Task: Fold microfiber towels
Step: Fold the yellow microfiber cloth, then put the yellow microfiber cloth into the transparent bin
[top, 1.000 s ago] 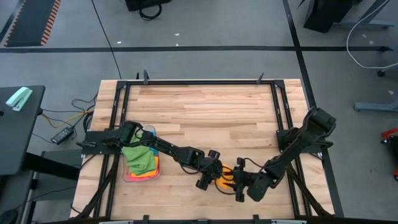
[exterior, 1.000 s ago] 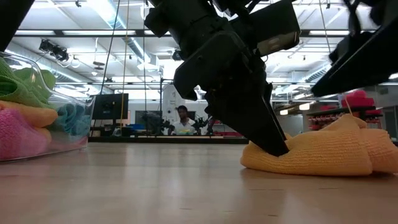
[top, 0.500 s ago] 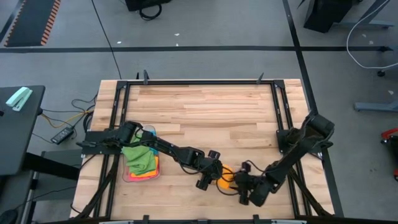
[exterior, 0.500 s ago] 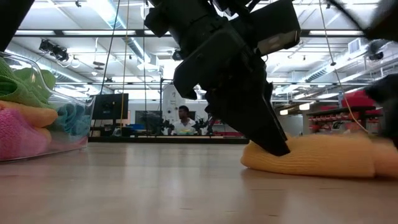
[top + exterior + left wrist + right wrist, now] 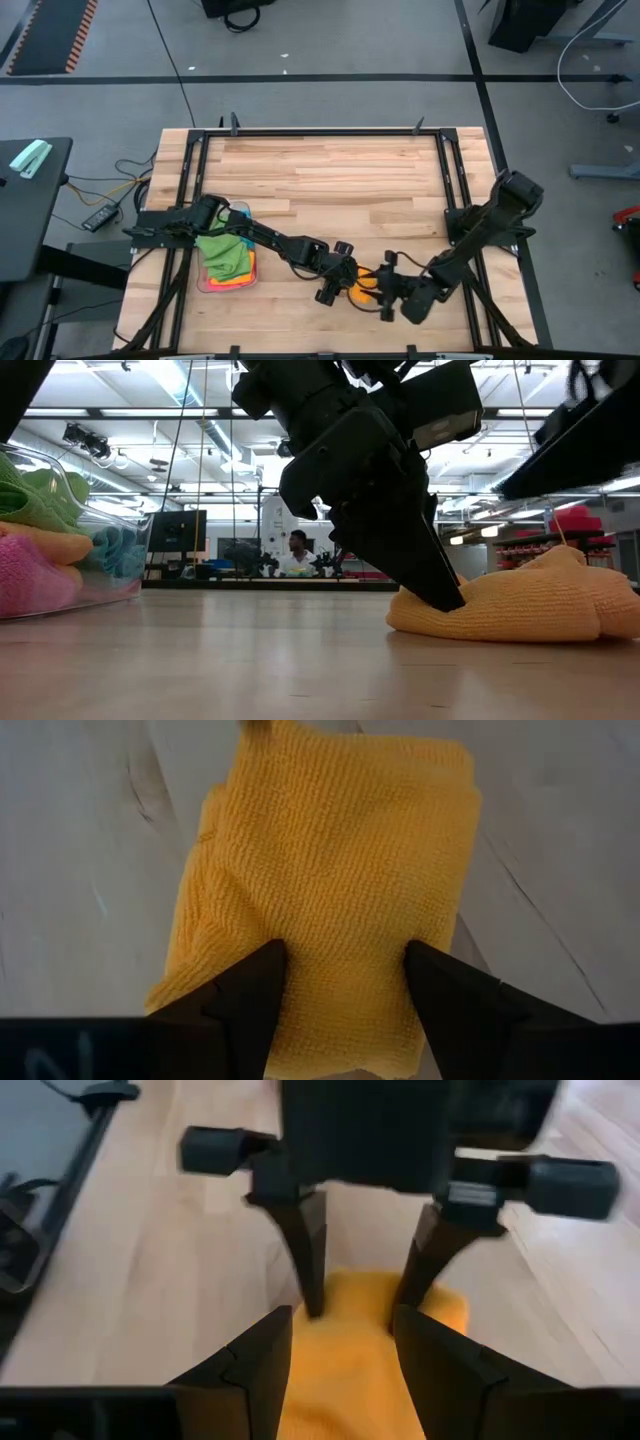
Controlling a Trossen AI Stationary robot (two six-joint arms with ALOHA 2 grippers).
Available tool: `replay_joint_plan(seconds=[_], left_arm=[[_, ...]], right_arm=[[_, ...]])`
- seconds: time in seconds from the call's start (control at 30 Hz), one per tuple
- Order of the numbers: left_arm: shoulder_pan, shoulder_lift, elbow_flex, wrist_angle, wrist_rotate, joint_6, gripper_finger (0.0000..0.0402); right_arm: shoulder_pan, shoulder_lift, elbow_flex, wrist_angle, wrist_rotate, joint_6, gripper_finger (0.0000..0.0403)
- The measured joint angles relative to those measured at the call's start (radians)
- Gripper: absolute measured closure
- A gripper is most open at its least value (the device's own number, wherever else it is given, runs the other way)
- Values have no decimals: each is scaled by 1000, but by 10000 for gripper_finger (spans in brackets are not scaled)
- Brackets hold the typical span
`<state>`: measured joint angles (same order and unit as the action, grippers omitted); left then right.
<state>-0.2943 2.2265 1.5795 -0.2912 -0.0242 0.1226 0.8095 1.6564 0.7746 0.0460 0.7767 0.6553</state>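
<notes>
— While the whole table is taken in from above, what can be said to have changed?

— Little on the left arm; its pose is unchanged from a second ago. The right arm is the one that has been moved: half a second ago it was drawn back and lower along the near edge, and now it has been brought forward again, so that the right gripper is set just beside the orange towel, opposite the left gripper.

— And the towel itself?

— In the low view the orange towel is seen raised at its right end again, having been pressed flat half a second before. It is judged that a fold is being worked over while the other side is pinned, and that the fold is not yet finished.

— How are the fingers set?

— The left gripper is spread, both tips pressed down onto the towel with cloth between them; nothing is pinched. The right gripper is likewise held apart over the towel's near edge, with no cloth clamped.

— The other towels?

— Green, orange and pink cloths are heaped in the clear tray at the table's left, a blue one showing through its wall.

— The surface and the room?

— Pale wooden planks are framed by a black rail. Grey floor with taped lines surrounds it, and a person is seated far behind, under striplights.
</notes>
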Motion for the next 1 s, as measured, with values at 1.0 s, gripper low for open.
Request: replay_joint_plan(seconds=[1.0], left_arm=[[-2, 0, 0, -1, -2, -8, 180]], right_arm=[[26, -41, 0, -86, -69, 97, 217]])
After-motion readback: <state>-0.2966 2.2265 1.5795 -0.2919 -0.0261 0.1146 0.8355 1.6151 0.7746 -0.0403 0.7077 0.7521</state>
